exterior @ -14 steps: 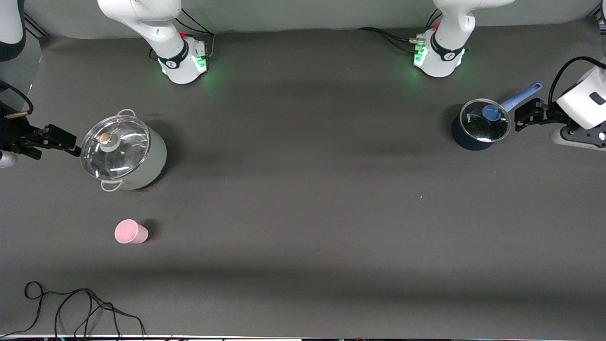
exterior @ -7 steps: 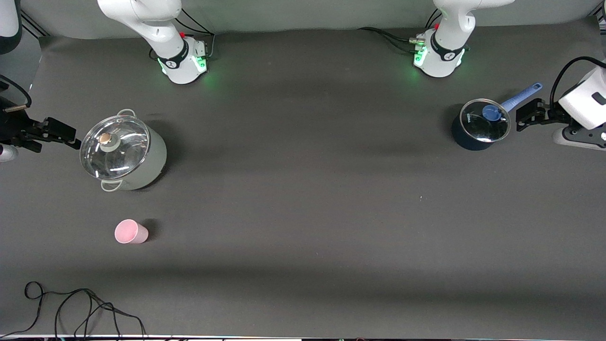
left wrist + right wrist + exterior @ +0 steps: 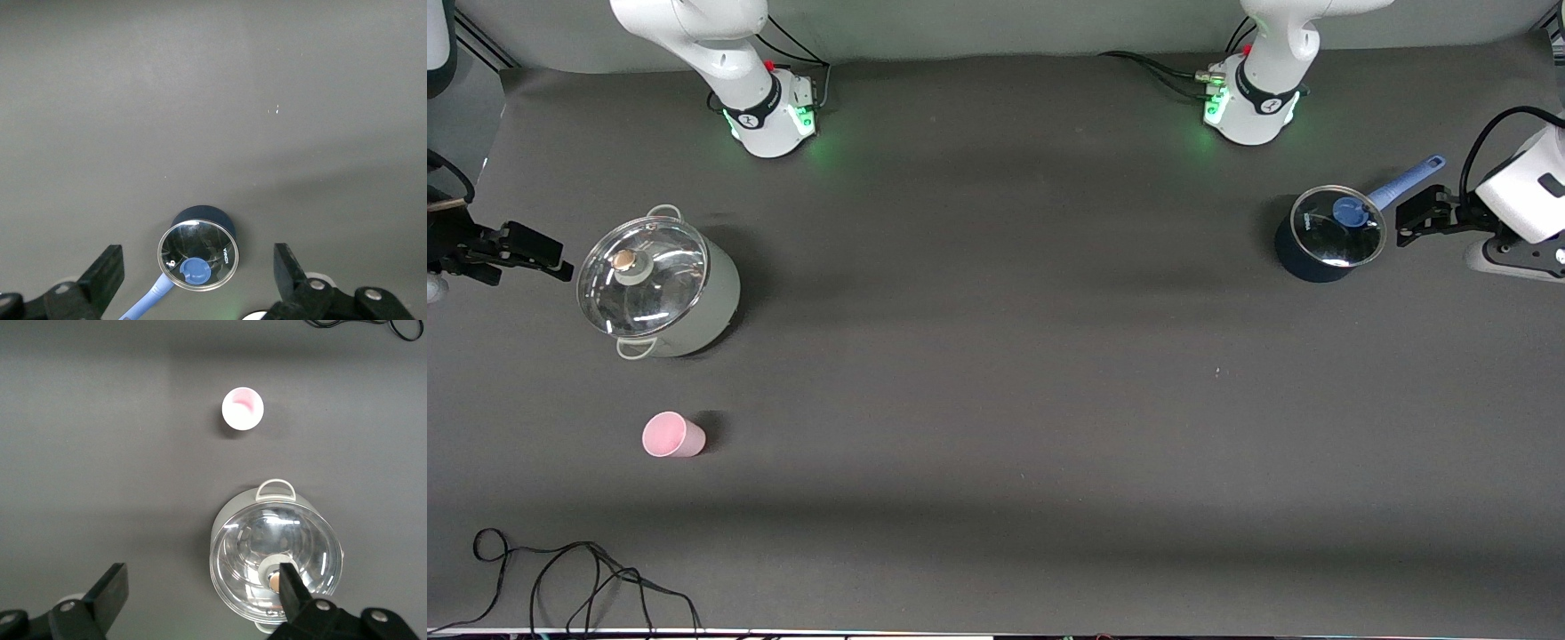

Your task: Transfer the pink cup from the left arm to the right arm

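The pink cup [image 3: 671, 436] stands upright on the dark table at the right arm's end, nearer to the front camera than the big steel pot [image 3: 656, 286]. It also shows in the right wrist view [image 3: 243, 408], apart from the pot. My right gripper [image 3: 544, 254] hangs open and empty beside that pot, at the table's end; its jaws [image 3: 201, 581] stand wide apart. My left gripper [image 3: 1410, 219] is open and empty beside the blue saucepan [image 3: 1329, 233] at the left arm's end, and in its wrist view [image 3: 197, 259] it is over that pan.
The steel pot has a glass lid with a knob [image 3: 275, 555]. The blue saucepan [image 3: 198, 253] has a glass lid and a light-blue handle [image 3: 1407, 181]. A black cable [image 3: 578, 578] lies at the table's front edge near the right arm's end.
My right gripper has drawn back a little from the steel pot toward the table's end. The left gripper and the pink cup have hardly moved.
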`<action>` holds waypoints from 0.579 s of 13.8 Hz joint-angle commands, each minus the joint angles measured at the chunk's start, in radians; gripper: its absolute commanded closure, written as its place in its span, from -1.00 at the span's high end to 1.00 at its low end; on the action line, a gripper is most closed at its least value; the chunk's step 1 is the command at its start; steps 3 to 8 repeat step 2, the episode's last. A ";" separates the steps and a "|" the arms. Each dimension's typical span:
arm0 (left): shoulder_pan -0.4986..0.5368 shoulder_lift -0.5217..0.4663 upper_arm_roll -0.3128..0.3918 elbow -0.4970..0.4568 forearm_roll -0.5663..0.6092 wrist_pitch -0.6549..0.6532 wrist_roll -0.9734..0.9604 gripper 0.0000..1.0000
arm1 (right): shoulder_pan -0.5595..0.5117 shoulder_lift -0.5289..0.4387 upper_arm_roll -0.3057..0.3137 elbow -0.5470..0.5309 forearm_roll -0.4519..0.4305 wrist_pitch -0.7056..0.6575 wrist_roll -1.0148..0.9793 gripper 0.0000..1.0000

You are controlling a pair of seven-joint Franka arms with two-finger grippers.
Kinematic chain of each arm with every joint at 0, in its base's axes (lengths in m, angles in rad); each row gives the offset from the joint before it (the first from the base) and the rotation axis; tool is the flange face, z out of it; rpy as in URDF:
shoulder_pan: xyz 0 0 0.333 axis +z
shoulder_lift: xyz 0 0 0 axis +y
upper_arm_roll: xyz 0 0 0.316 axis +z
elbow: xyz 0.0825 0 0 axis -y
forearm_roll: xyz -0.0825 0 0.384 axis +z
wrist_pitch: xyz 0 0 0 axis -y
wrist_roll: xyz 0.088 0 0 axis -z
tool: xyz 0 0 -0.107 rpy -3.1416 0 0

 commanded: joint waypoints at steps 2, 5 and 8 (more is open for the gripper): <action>-0.002 0.000 -0.001 0.009 0.013 -0.016 -0.015 1.00 | 0.006 -0.016 -0.003 -0.003 0.018 -0.005 0.015 1.00; -0.002 0.000 -0.001 0.009 0.013 -0.016 -0.015 1.00 | 0.006 -0.016 -0.003 -0.003 0.018 -0.005 0.015 1.00; -0.002 0.000 -0.001 0.009 0.013 -0.016 -0.015 1.00 | 0.006 -0.016 -0.003 -0.003 0.018 -0.005 0.015 1.00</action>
